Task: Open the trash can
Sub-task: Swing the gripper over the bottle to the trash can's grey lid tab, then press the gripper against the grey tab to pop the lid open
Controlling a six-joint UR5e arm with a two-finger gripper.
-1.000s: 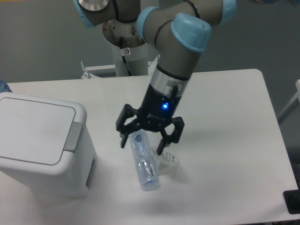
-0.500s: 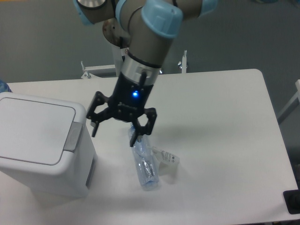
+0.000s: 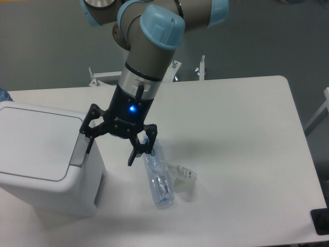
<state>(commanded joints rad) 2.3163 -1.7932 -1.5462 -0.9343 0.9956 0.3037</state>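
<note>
White plastic forms the body of the trash can (image 3: 49, 170), which stands on the counter (image 3: 241, 134) to the left of the gripper (image 3: 110, 146) and somewhat below it. Its flat hinged lid (image 3: 36, 141) lies shut and level, so the task is judged not yet accomplished. The grey push tab (image 3: 78, 152) sits at the lid's right edge, which is the side facing the gripper, and one black fingertip (image 3: 85, 144) stands over or just beside that tab; whether it touches cannot be told from this view. The gripper's fingers are spread wide apart and hold nothing. This spread posture appears suited to pressing with a single finger rather than grasping, since the tab is a flat strip that calls for a downward push. The arm leans in from behind and to the right, which keeps its bulk clear of the lid's likely swing, though that is an inference. A clear plastic bottle (image 3: 158, 180) lies on its side on the counter below and to the right of the gripper, with a small clear cup (image 3: 185, 176) just beside it; both are apart from the can and play no part in this step. The other fingertip (image 3: 134, 157) hangs near the bottle's upper end, and a careless descent could disturb it.
</note>
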